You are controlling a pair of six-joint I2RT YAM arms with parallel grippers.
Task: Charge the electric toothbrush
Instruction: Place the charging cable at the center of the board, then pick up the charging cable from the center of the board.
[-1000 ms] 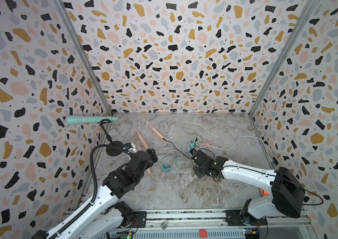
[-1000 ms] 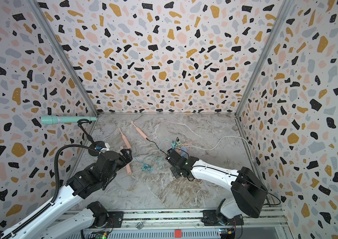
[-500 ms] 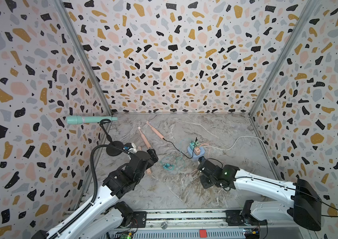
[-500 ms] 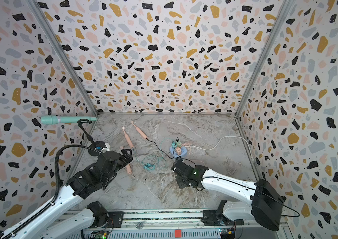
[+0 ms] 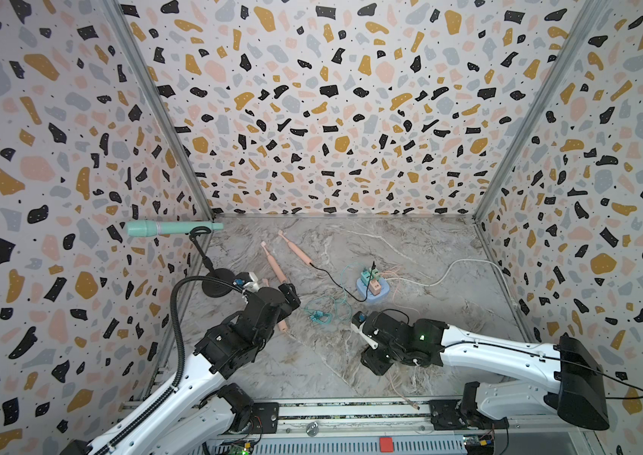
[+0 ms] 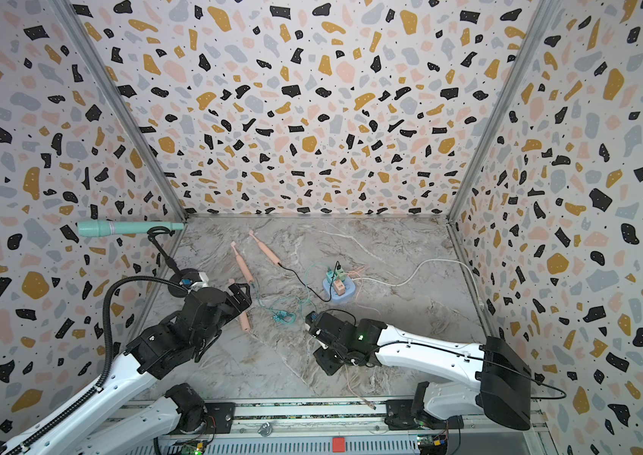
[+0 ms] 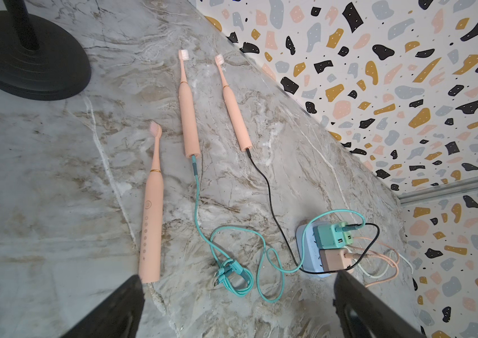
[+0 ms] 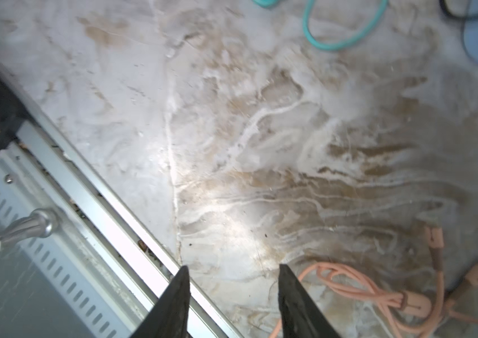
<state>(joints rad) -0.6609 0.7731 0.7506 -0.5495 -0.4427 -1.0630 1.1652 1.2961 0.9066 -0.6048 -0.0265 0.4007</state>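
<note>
The unplugged toothbrush (image 7: 151,210) is a slim pale-pink electric one with a gold ring below its neck, a column of small marks down the handle and pink bristles. It lies flat on the marbled bench (image 5: 312,366), head toward the back wall. Its butt end lies just beside one finger of the left tool (image 7: 237,276), and nothing is plugged into it. In both top views the left arm covers most of it.

Two more brushes of the same kind lie just beyond it, roughly parallel. The second toothbrush (image 7: 189,117) has the teal cable (image 7: 199,204) in its base. The third toothbrush (image 7: 233,108) has the black cable (image 7: 270,190) in its base.

The pale blue power base (image 7: 305,248) carries a teal adapter (image 7: 327,234) and a pink adapter (image 7: 334,257). The teal and black cables run to it. The white cable (image 5: 457,268) leads from it toward the right wall.

The left tool is spread wide with nothing in it. The right tool (image 8: 234,267) hangs low near the front rail, its fingers partly apart and bare. The bundled pink cable (image 8: 378,295) lies on the bench just beside it, untouched.

By count: three toothbrushes, two plugged in and one not; four cables; one power base; and one teal microphone (image 5: 162,228) on a black stand (image 5: 217,281) by the left wall.
</note>
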